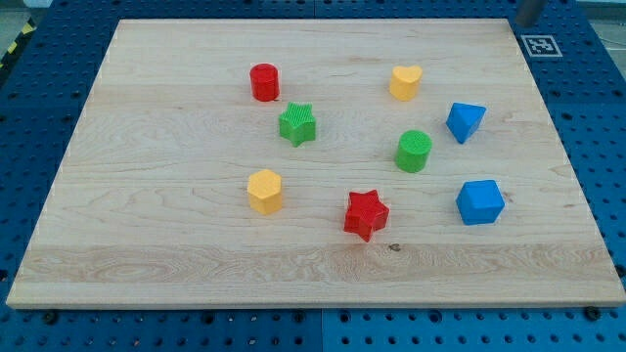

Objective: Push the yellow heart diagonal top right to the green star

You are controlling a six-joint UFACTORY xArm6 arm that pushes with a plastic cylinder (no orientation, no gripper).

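The yellow heart (405,82) lies on the wooden board near the view's top, right of centre. The green star (297,124) lies left of it and a little lower, near the board's middle. About a hundred pixels of bare board separate them. A grey bit of the arm (529,11) shows at the view's top right corner, past the board's edge. My tip shows there.
A red cylinder (264,82) stands up-left of the green star. A green cylinder (414,151), a blue triangular block (465,121) and a blue block (479,201) lie at the right. A yellow hexagon (265,191) and a red star (366,214) lie lower down.
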